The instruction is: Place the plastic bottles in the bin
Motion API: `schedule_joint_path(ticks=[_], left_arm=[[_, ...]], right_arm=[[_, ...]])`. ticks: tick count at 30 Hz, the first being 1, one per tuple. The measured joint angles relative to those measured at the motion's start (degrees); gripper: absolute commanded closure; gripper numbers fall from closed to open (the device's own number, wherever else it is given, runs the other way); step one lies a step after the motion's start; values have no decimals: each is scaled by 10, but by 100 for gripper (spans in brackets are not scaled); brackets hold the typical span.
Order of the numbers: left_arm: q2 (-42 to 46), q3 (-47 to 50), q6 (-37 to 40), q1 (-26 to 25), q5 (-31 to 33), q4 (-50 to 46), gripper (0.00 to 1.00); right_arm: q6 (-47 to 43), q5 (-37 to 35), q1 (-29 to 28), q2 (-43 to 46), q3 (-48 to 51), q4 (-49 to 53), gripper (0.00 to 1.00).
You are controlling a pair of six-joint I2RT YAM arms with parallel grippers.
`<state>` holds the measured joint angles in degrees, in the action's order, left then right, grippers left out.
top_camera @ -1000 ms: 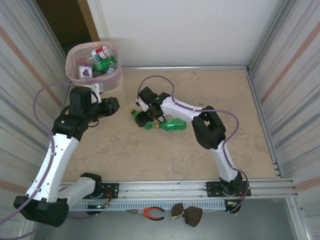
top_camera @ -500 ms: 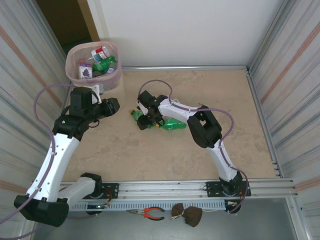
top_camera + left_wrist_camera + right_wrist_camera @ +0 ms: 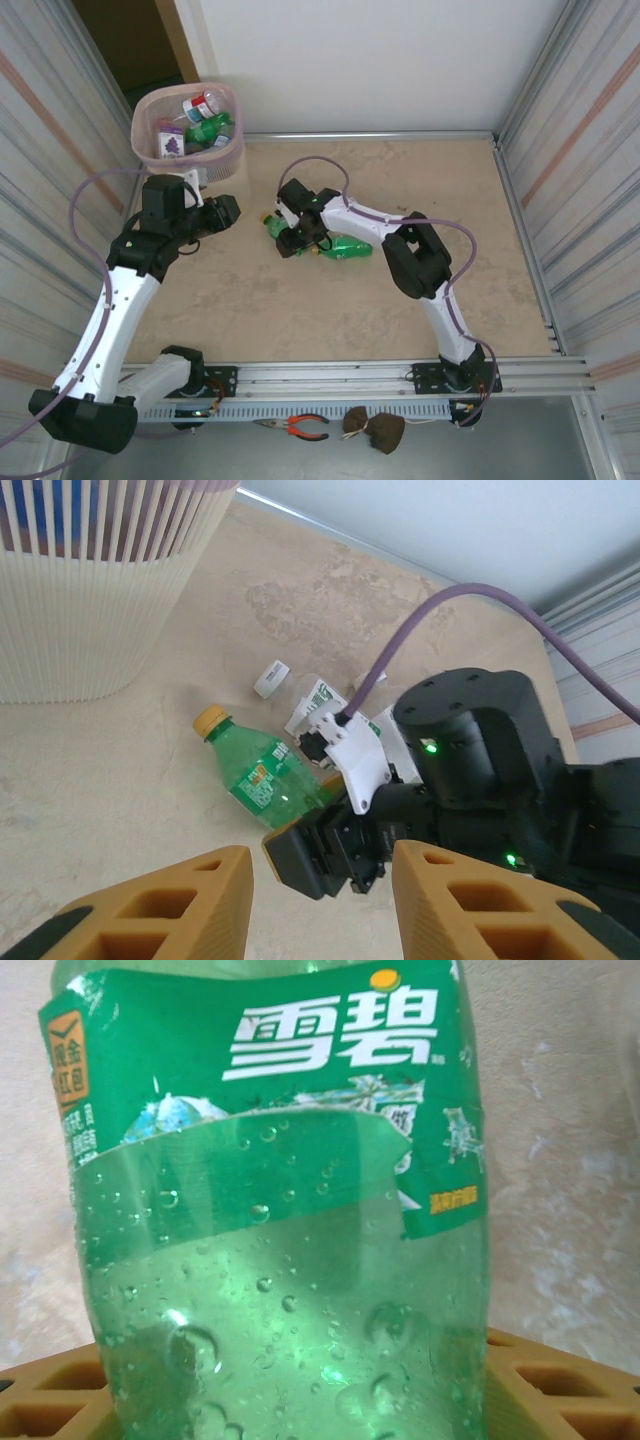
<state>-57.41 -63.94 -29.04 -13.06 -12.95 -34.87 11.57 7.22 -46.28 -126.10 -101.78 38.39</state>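
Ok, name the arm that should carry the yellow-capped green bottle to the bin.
Right. The right gripper straddles the green bottle, with a finger on each side. The left gripper hangs empty, apart from that bottle.

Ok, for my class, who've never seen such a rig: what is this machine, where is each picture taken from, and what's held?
Two robot arms stand at the edge of a table. One picture looks down from above; two come from wrist cameras. The bin at the far left holds bottles. The right gripper has its fingers either side of a green bottle lying on the table; a firm grip isn't certain. A second green bottle lies beside it. The left gripper is open and empty.
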Motion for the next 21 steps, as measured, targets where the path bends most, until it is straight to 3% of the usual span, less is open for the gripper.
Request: schedule_joint_path(ticks=[10, 17, 21], left_arm=[[17, 19, -26, 0, -60, 110, 40], [17, 19, -30, -2, -145, 223, 27], [17, 19, -23, -28, -185, 297, 24]], right_arm=[[16, 0, 14, 184, 117, -56, 42], [35, 19, 47, 335, 203, -139, 43], [38, 36, 47, 409, 238, -192, 43]])
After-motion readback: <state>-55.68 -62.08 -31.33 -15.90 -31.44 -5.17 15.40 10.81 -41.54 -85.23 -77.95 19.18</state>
